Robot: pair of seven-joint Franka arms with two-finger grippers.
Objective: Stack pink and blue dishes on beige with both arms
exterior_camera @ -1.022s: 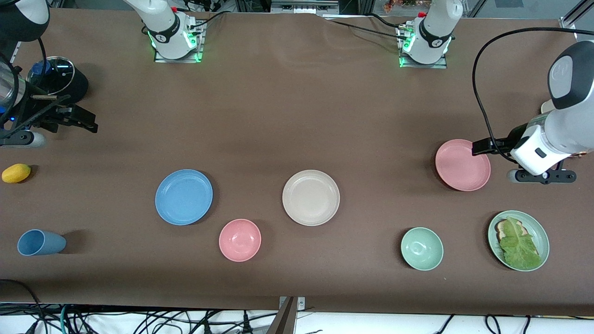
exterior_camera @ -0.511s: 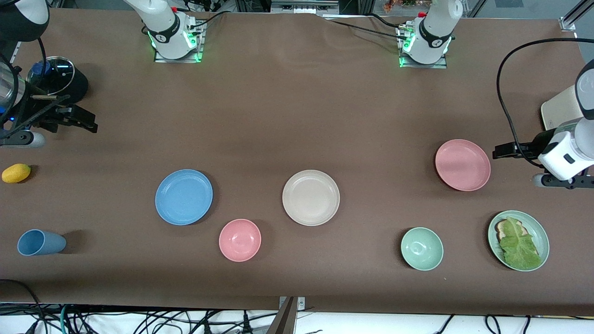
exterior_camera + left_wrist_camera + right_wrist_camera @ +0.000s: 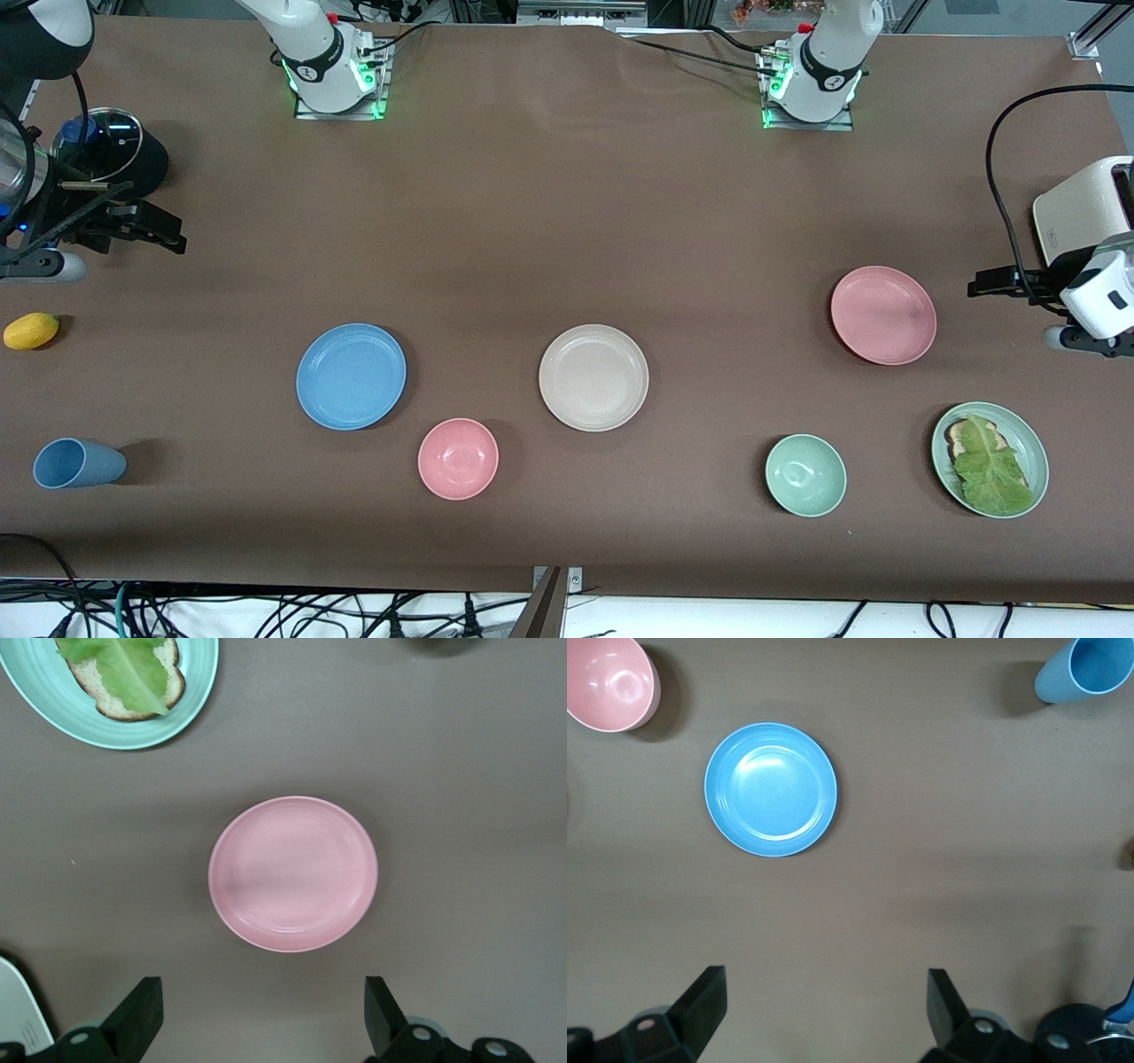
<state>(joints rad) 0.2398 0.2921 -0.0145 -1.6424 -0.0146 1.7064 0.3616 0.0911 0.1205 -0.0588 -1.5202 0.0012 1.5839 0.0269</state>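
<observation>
Front view on my screen shows all three plates lying apart on the brown counter (image 3: 567,221), nothing stacked yet. The beige plate (image 3: 594,377) sits about mid-counter, the blue plate (image 3: 351,377) is beside it toward the right arm's end, and the pink plate (image 3: 883,315) is well off toward the left arm's end, a bit farther from the front camera than the other two. I've got the left gripper (image 3: 988,285) up in the air over bare counter just beside the pink plate, jaws spread wide with nothing between them; in the left wrist view its two fingers (image 3: 133,1023) frame the pink plate (image 3: 292,873) from above. The right gripper (image 3: 164,232) hangs over the counter at the right arm's end, well apart from the blue plate, jaws also wide open and empty; the right wrist view looks down on the blue plate (image 3: 771,788). Other stuff around: a small pink bowl (image 3: 458,458) nearer the front camera between blue and beige, a green bowl (image 3: 805,475), a green plate with lettuce on bread (image 3: 1032,447), a blue cup (image 3: 75,463) on its side, and a yellow lemon-ish thing (image 3: 31,330).
</observation>
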